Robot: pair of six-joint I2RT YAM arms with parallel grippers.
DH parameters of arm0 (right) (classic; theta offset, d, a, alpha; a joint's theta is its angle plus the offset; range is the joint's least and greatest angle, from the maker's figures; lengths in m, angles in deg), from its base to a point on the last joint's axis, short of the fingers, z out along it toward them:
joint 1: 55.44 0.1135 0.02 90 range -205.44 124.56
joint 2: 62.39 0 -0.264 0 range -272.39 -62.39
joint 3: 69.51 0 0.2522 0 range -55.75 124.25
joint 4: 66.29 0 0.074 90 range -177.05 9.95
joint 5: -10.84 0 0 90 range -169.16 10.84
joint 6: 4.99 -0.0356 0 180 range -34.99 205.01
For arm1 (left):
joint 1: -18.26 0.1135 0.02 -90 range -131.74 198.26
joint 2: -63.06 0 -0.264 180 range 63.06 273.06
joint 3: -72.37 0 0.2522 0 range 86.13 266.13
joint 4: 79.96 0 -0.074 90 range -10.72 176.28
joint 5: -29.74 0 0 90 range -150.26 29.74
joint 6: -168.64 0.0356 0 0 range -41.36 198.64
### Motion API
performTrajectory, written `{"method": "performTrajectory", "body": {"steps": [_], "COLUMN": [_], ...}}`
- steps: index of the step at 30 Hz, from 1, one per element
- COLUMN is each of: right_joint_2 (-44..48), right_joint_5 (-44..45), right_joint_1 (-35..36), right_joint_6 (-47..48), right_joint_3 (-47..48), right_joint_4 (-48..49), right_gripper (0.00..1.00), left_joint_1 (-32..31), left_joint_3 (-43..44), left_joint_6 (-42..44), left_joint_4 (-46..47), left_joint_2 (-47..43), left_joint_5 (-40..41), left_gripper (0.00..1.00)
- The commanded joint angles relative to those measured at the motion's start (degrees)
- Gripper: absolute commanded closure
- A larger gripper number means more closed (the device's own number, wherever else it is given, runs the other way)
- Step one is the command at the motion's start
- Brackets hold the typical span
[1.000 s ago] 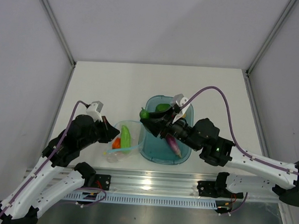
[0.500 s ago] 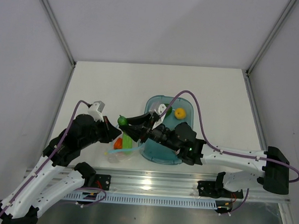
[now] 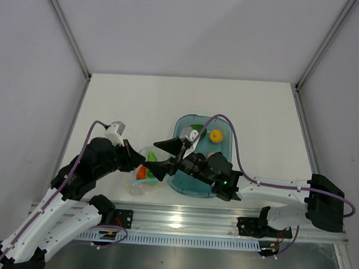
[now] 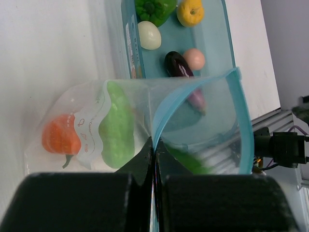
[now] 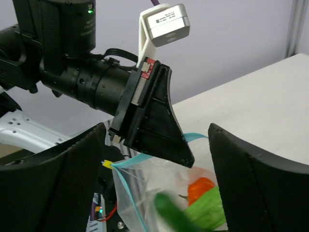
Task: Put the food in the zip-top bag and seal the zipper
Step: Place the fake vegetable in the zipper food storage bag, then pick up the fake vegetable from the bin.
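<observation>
My left gripper (image 4: 155,151) is shut on the rim of the zip-top bag (image 4: 91,104) and holds its mouth open. The light blue zipper (image 4: 244,121) curves around that mouth. An orange piece (image 4: 60,137) and a pale green pod (image 4: 116,128) lie inside the bag. My right gripper (image 5: 157,145) hangs open right over the mouth. Below it a blurred dark green piece (image 5: 175,216) is loose in the bag's opening. More food sits in the teal tray (image 3: 220,183): a green pepper (image 4: 154,8), a yellow piece (image 4: 189,12) and a dark eggplant (image 4: 183,72).
The teal tray (image 4: 227,53) stands just right of the bag and also holds a white egg shape (image 4: 149,35) and a pink one (image 4: 194,58). A metal rail (image 3: 181,221) runs along the near table edge. The right arm (image 3: 272,189) lies across the tray's near side.
My right gripper carried a green piece from the tray leftward to the bag's mouth and opened. The piece has left its fingers. My left gripper kept its hold on the bag.
</observation>
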Motion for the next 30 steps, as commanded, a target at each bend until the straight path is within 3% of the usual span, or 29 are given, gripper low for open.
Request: {"method": "performTrajectory", "body": {"steps": [1, 7, 10, 18, 23, 26, 30], "right_joint_2": [-0.1, 2.0, 5.16, 14.65, 18.7, 19.24, 17.04], "right_joint_5": [0.88, 1.93, 8.67, 30.38, 31.2, 29.8, 26.55], "right_joint_1": [-0.25, -0.25, -0.16, -1.56, -10.24, -13.77, -16.85], "right_joint_6": [-0.65, -0.38, -0.73, -7.84, -15.4, -15.85, -15.76], "right_joint_3": [0.56, 0.91, 1.78, 7.41, 8.47, 7.33, 6.36], "right_joint_4": [3.2, 0.66, -4.34, -35.33, -54.24, -59.97, -62.54], "right_gripper": [0.11, 0.04, 0.04, 0.04, 0.08, 0.2, 0.25], "left_joint_1": [-0.06, 0.02, -0.06, -0.06, -0.06, 0.02, -0.06], "left_joint_3": [2.45, 2.71, 3.33, 6.23, 5.8, 4.57, 3.25], "left_joint_6": [0.52, 0.43, 0.43, 1.39, 1.4, 0.61, -0.36], "left_joint_4": [0.25, -0.55, -1.86, -4.41, -4.77, -4.24, -3.18], "left_joint_2": [-1.22, -2.1, -2.36, -4.82, -5.09, -5.79, -6.93], "left_joint_5": [0.46, 1.78, 3.61, 10.12, 10.3, 9.87, 9.25], "left_gripper": [1.0, 0.99, 1.0, 1.0, 0.99, 1.0, 0.99]}}
